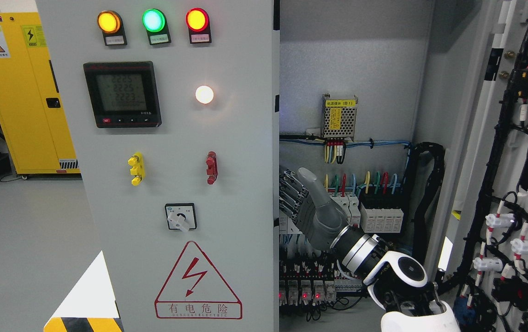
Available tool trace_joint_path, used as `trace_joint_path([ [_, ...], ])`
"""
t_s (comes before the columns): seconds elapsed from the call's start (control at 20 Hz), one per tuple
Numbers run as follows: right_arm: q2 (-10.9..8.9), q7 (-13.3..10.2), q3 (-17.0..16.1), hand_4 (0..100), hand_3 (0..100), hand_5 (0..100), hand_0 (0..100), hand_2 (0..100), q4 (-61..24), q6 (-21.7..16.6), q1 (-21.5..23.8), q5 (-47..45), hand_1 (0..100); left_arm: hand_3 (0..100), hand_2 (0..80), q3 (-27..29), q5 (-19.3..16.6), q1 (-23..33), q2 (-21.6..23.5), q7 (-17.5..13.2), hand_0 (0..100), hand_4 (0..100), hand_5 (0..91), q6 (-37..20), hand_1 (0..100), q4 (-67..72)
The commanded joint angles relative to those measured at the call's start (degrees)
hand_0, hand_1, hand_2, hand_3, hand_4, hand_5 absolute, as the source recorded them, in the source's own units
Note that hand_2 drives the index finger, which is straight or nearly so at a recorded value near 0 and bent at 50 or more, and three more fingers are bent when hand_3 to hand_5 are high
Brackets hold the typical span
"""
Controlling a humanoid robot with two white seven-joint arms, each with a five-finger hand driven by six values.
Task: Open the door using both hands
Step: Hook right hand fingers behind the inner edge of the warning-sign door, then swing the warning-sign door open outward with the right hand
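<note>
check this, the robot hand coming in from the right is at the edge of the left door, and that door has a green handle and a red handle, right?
Not quite. The head view shows the right robot hand at the left door's edge, but the handles are yellow and red, not green and red.

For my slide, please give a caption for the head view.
Right hand is open at the edge of the left door; right door open.

Door (245, 184) sign (198, 282): "有电危险"; meter (122, 94): 2225, 2225, 2223.
</note>
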Motion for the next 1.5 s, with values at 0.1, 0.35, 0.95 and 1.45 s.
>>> trace_joint_path([
  [0.1, -0.50, 3.25, -1.04, 0, 0, 0, 21, 0, 1.54, -0.12, -1.29, 0.05, 10, 0, 0.0, -0.10, 0.00, -0.09, -0.01, -0.04, 35, 0, 0.0, 0.12, 19, -0.08],
  [0.35, -0.50, 3.61, -1.39, 0, 0, 0, 21, 0, 2.15, -0.12, -1.82, -0.04, 10, 0, 0.0, -0.10, 0.00, -0.09, -0.01, -0.04, 35, 0, 0.0, 0.12, 19, -0.08],
  [0.95, -0.76, 7.29, -1.83, 0, 0, 0, 21, 0, 1.80, -0.04, -2.17, -0.13, 10, 0, 0.0, 0.08, 0.00, -0.09, -0.01, -0.04, 36, 0, 0.0, 0.12, 19, -0.08],
  [1.45, -0.85, 9.50, -1.83, 0, 0, 0, 22, 0, 1.62, -0.04, -2.09, -0.13, 10, 0, 0.0, 0.08, 0.00, -0.09, -0.01, -0.04, 36, 0, 0.0, 0.12, 19, -0.08],
])
